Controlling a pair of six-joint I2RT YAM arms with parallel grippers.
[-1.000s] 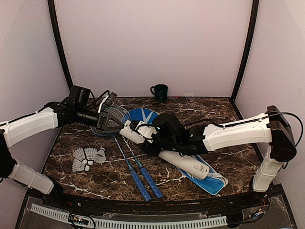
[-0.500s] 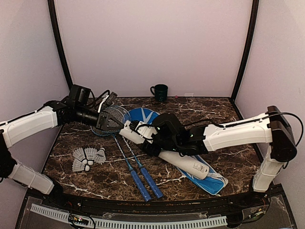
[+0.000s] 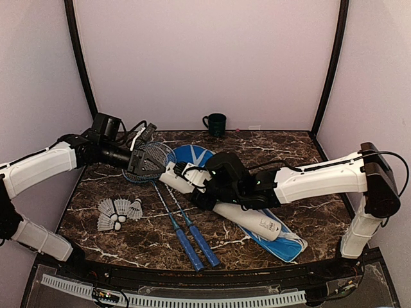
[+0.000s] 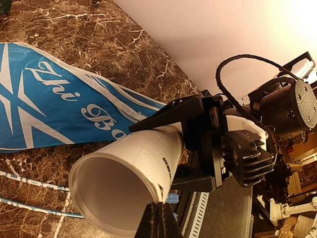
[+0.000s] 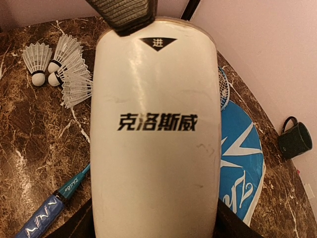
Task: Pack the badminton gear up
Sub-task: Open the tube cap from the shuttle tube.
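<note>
Over the marble table [image 3: 289,144], the right gripper [image 3: 204,187] clamps the long white cylindrical tube [image 3: 257,221]; smooth, it may slip. The left gripper [image 3: 138,157] is closed.

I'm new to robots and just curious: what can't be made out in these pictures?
Cover lettering: left wrist view, tube hides its end.
Racket heads: top view, left gripper covers part.
Shuttlecocks: top view, overlapping, count unclear.
</note>
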